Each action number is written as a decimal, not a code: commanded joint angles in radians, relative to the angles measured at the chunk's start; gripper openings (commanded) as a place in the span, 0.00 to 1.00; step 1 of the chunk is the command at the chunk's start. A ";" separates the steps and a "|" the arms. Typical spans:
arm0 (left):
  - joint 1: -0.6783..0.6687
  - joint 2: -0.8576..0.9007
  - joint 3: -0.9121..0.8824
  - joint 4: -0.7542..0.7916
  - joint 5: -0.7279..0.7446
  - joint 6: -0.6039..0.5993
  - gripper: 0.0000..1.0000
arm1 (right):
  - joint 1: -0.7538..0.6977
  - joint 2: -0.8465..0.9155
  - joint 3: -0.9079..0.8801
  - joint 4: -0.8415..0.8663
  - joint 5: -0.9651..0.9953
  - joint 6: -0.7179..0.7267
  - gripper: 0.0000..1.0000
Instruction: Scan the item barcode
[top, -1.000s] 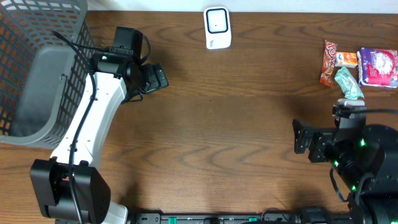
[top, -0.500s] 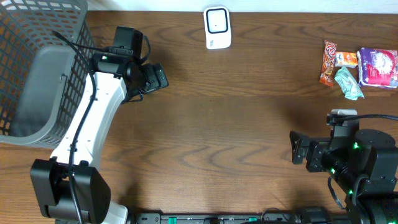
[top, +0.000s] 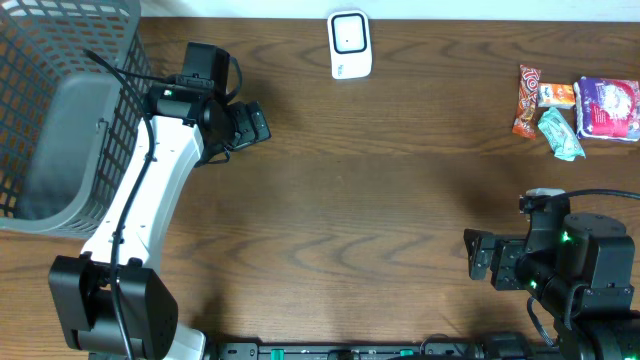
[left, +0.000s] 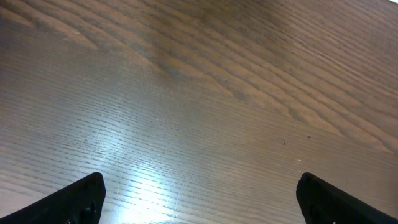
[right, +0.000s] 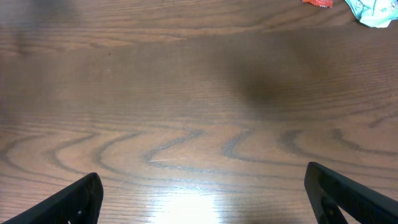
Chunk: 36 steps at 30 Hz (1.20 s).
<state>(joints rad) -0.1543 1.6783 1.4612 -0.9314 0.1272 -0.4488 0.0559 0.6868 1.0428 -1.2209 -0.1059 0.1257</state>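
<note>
Fingers (left: 81, 198) on the left gripper (top: 256, 124) and right gripper (top: 480, 256) are spread wide, holding nothing, over a dark wood-grain table (top: 380, 200). Four snack packets (top: 575, 108) lie bunched at its far right corner. One white scanner (top: 350, 44) sits mid far edge, and one grey mesh basket (top: 100, 40) at the far left corner.

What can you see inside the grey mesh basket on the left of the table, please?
Only the bare grey floor of the basket shows, with no items visible on it. Its left part runs out of the frame, and the left arm overlaps its right edge.
</note>
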 joint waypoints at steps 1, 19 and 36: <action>0.001 0.000 0.009 -0.002 -0.013 -0.002 0.98 | 0.005 -0.001 -0.005 -0.003 -0.009 0.008 0.99; 0.001 0.000 0.009 -0.002 -0.013 -0.002 0.98 | 0.005 -0.008 -0.005 -0.003 -0.008 0.008 0.99; 0.001 0.000 0.009 -0.002 -0.013 -0.002 0.98 | 0.005 -0.189 -0.017 0.029 0.035 -0.020 0.99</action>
<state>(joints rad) -0.1543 1.6783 1.4612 -0.9314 0.1272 -0.4488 0.0559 0.5430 1.0393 -1.2182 -0.0891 0.1249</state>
